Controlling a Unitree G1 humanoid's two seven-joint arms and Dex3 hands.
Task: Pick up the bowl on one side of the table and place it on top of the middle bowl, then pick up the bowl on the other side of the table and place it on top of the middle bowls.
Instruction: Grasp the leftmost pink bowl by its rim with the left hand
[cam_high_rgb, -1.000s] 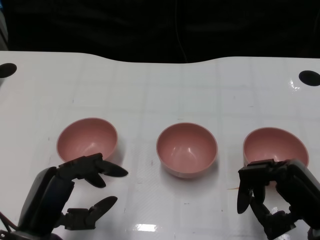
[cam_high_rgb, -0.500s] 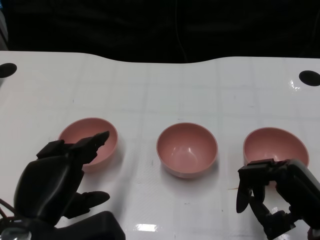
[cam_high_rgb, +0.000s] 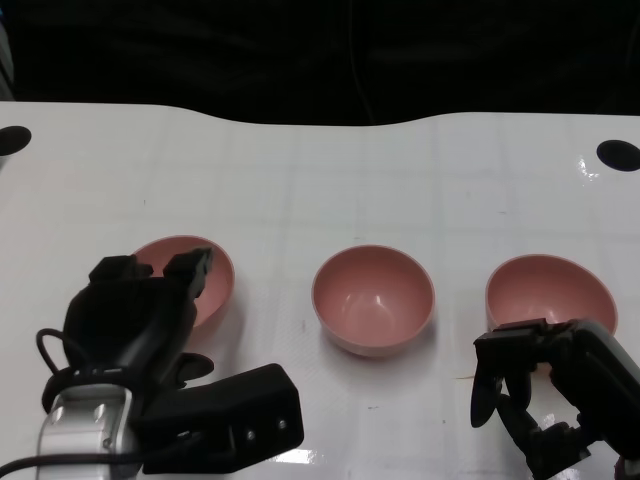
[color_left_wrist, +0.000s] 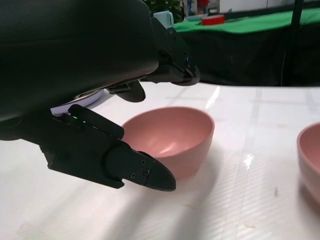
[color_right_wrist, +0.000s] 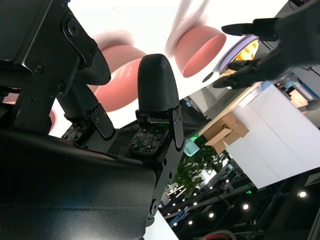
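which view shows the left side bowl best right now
The left wrist view: most of the left bowl shows, rim and inside, between the fingers of the open left hand. In the head view that hand covers the bowl's near part, the far rim, the right side and part of the inside showing. The right wrist view shows it small and far off.

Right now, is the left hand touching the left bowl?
Apart. The left wrist view shows the left hand open around the left bowl, with the lower fingertip in front of the bowl's wall.
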